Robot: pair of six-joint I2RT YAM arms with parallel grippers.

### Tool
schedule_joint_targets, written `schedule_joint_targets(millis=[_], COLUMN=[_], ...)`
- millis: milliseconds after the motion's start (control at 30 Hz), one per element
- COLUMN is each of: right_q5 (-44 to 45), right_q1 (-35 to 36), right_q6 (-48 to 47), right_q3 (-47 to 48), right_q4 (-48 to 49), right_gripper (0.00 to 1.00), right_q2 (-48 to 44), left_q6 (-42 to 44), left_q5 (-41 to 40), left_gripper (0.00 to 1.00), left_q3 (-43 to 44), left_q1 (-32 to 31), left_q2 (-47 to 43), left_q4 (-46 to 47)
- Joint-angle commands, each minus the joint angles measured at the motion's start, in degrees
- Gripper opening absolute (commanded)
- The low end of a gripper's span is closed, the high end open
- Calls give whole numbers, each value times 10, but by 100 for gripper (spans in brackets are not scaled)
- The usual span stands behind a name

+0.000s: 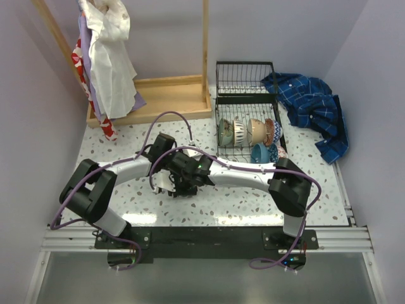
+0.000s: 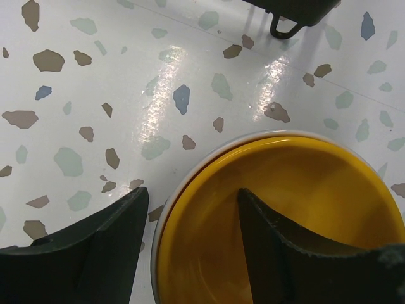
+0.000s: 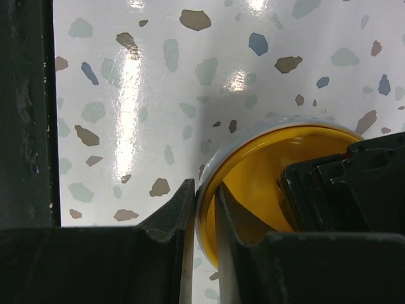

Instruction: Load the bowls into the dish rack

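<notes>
A yellow bowl [image 2: 304,209] with a white outside stands on the speckled table, mid-left, mostly hidden under both grippers in the top view. My left gripper [image 2: 193,193] is open and straddles its rim, one finger inside and one outside, with gaps on both sides. My right gripper [image 3: 205,187] pinches the rim of the same yellow bowl [image 3: 266,183], one finger on each side of it. The black wire dish rack [image 1: 218,120] stands at the back right and holds several bowls on edge, among them a pale green one [image 1: 226,132], a beige one [image 1: 256,130] and a teal one [image 1: 261,152].
A wooden-framed stand [image 1: 164,95] hung with cloths fills the back left. A blue plaid cloth [image 1: 313,107] lies right of the rack. Both arms cross low over the table's middle. The left gripper's black body [image 3: 342,183] sits over the bowl in the right wrist view.
</notes>
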Motion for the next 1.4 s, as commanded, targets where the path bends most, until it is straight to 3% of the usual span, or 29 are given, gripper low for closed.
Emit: schedule_joint_targets(millis=[0,233,467,767,867,933,967,1133,1200,1367], right_q5=[-25,-22,3,2,5,10,10,0,-2,1], right_q1=[-4,-4,-5,-4,-3,-4,-3,-4,-3,-4], right_q6=[-13,-8,-3,14,18,19,18,15,23,37], right_q3=[35,38,48,30,37,44,46,63,69,70], right_q4=[7,8,-21,-30,-31,-32,-34,-46,-50,-52], right_gripper=[11,0,0,0,11,24,25,14,0,0], right_q2=[-8,-26,-37,-22,-18,-18,-17,-15,-23,-36], left_q6=[25,27,39,7,6,15,17,21,21,16], left_q5=[-84,-63,-31,-41,-55,-58,-58,-60,-61,-62], left_gripper=[64,65,65,65,65,65,65,65,64,64], left_q3=[-34,-15,50,91,97,92,88,76,70,70], left_q1=[-4,1,3,8,10,13,14,23,29,37], left_q2=[38,-26,-45,-36,-24,-20,-20,-17,-22,-34], left_q4=[-29,-59,-124,-135,-141,-145,-144,-139,-130,-120])
